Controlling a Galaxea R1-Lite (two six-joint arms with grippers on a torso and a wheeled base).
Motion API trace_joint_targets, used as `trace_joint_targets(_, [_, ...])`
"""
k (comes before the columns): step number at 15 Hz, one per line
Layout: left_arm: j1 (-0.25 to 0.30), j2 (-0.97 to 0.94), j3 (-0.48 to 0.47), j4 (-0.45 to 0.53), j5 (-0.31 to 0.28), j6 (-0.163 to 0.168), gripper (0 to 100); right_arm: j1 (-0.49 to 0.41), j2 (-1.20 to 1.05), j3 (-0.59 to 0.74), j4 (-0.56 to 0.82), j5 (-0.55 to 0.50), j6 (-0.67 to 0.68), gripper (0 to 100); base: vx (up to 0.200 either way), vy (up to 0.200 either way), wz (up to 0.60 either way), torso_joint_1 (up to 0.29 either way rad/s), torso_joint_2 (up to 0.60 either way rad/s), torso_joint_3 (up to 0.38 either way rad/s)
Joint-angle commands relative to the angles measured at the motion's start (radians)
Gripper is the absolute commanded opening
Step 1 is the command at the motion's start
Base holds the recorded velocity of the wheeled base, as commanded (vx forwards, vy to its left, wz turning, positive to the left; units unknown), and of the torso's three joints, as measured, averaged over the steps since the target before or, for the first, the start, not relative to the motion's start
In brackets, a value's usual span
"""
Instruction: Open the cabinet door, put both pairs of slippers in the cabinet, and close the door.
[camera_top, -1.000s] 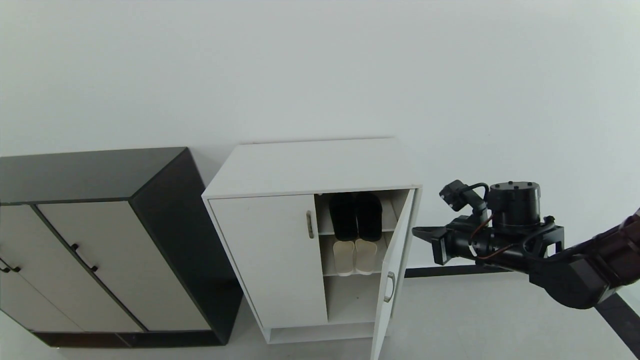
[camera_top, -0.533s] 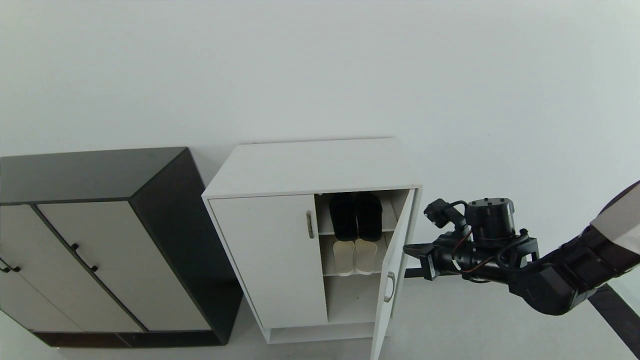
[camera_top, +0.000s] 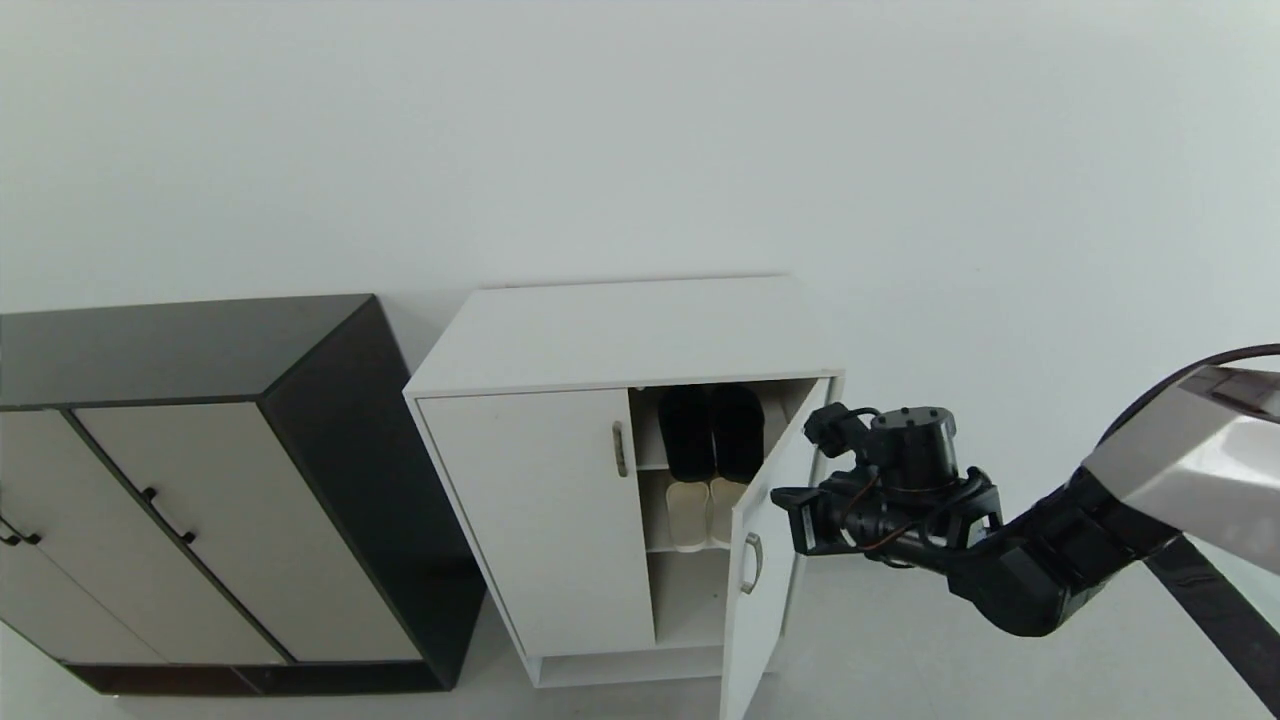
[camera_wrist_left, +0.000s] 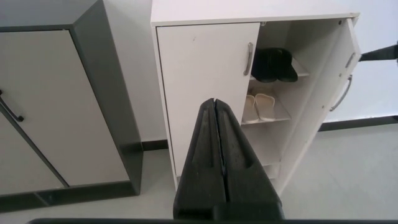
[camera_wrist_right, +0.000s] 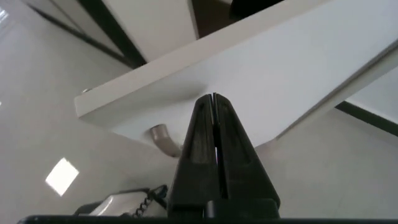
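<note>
In the head view, the right claw (camera_top: 785, 502) is seen with its fingers drawn together, set against the outer face of the half-open door (camera_top: 755, 620) of the white cabinet (camera_top: 620, 330), just above the handle (camera_top: 750, 563). The black slippers (camera_top: 712, 432) are kept on the top shelf and the white slippers (camera_top: 698, 512) on the shelf below, the latter partly hidden by the door edge.

In the left wrist view, the left claw (camera_wrist_left: 214, 102) is held closed, well apart from the white cabinet.

In the right wrist view, the closed fingertips appear to touch the door panel, though the contact itself is masked.
</note>
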Motion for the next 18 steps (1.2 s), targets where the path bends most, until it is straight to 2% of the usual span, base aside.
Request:
trace_joint_targets(1, [0.000,0.001,0.000,0.000,0.000,0.000,0,0.024,0.076,-0.028,-0.055,-0.025,0.018,0,0.000,0.000,0.00,0.000,0.00,0.000])
trace_joint_targets(6, [0.000,0.001,0.000,0.000,0.000,0.001,0,0.035,0.114,-0.052,-0.084,-0.063,0.023,0,0.000,0.000,0.00,0.000,0.00,0.000])
trace_joint_targets(9, [0.000,0.001,0.000,0.000,0.000,0.000,0,0.040,0.065,0.012,-0.131,-0.033,0.023,0,0.000,0.000,0.00,0.000,0.00,0.000])
trace_joint_targets(12, [0.000,0.001,0.000,0.000,0.000,0.001,0,0.044,-0.029,0.136,-0.155,0.179,0.020,0,0.000,0.000,0.00,0.000,0.00,0.000])
trace_joint_targets(13, [0.000,0.001,0.000,0.000,0.000,0.003,0,0.041,-0.073,0.218,-0.183,0.349,0.009,0,0.200,0.000,0.00,0.007,0.00,0.002])
trace_joint_targets(14, [0.000,0.001,0.000,0.000,-0.001,0.003,0,0.040,-0.088,0.251,-0.210,0.421,0.000,0,0.200,0.000,0.00,0.002,0.00,0.007])
trace_joint_targets(18, [0.000,0.001,0.000,0.000,0.000,0.001,0,0.050,-0.087,0.276,-0.223,0.429,-0.005,0,0.200,0.000,0.00,0.000,0.00,0.004])
